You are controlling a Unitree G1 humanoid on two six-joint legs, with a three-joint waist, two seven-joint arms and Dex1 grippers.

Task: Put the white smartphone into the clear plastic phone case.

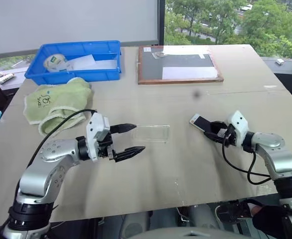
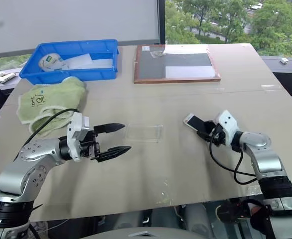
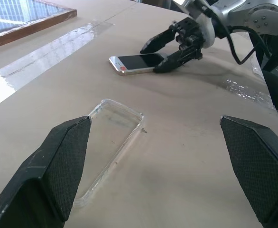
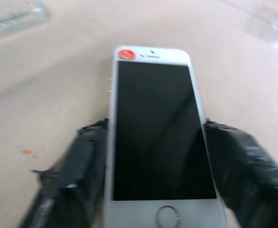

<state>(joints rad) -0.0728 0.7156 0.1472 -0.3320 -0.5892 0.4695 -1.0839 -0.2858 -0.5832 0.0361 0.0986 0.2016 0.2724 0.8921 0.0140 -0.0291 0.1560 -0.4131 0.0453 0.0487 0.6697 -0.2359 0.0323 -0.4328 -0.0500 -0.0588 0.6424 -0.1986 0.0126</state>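
Note:
The white smartphone (image 4: 158, 128) lies screen up on the tan table, right of centre (image 1: 198, 120). My right gripper (image 1: 207, 130) is shut on it, a black finger pressed against each long edge near the home-button end. The clear plastic phone case (image 1: 152, 133) lies flat and empty at the table's middle, well to the left of the phone. My left gripper (image 1: 139, 137) hovers just left of the case with its fingers wide open and nothing between them. In the left wrist view, the case (image 3: 113, 142) lies close to one finger (image 3: 65, 161).
A blue bin (image 1: 81, 46) holding a roll of tape (image 1: 54, 60) stands at the back left, with a green towel (image 1: 56, 102) in front of it. A wood-framed dark board (image 1: 178, 64) lies at the back centre. The table's front edge runs close below both arms.

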